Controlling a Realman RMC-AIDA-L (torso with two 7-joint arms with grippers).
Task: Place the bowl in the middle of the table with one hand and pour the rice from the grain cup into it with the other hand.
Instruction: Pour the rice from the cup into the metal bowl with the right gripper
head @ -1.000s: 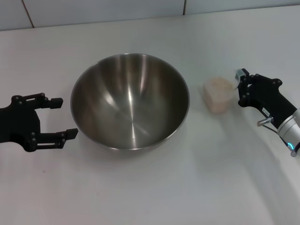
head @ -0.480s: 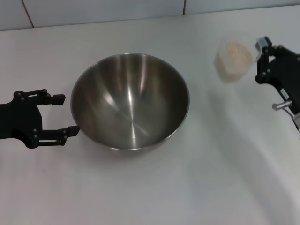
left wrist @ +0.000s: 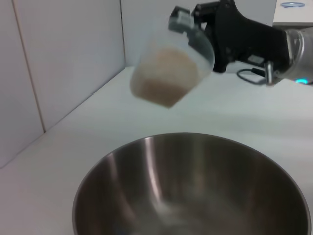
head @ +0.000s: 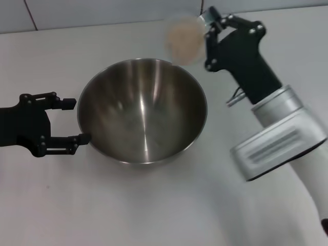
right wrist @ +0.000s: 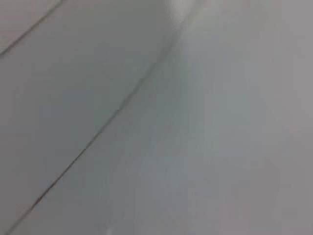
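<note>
The steel bowl (head: 142, 109) sits in the middle of the white table (head: 154, 205); it is empty and also fills the lower part of the left wrist view (left wrist: 195, 191). My left gripper (head: 72, 120) is open at the bowl's left rim, its lower fingertip touching or nearly touching it. My right gripper (head: 207, 33) is shut on the clear grain cup (head: 183, 40), held in the air above the bowl's far right rim. The cup is tilted and the rice (left wrist: 164, 76) is still inside it. In the left wrist view the cup (left wrist: 171, 68) hangs above the bowl. The right wrist view shows only wall.
A tiled wall (head: 102, 13) runs along the table's far edge. My right arm's silver forearm (head: 279, 138) crosses over the table's right side.
My right gripper has lifted the grain cup off the table at the right, carried it left to above the bowl's far rim and tilted it. My left gripper edged toward the bowl.
</note>
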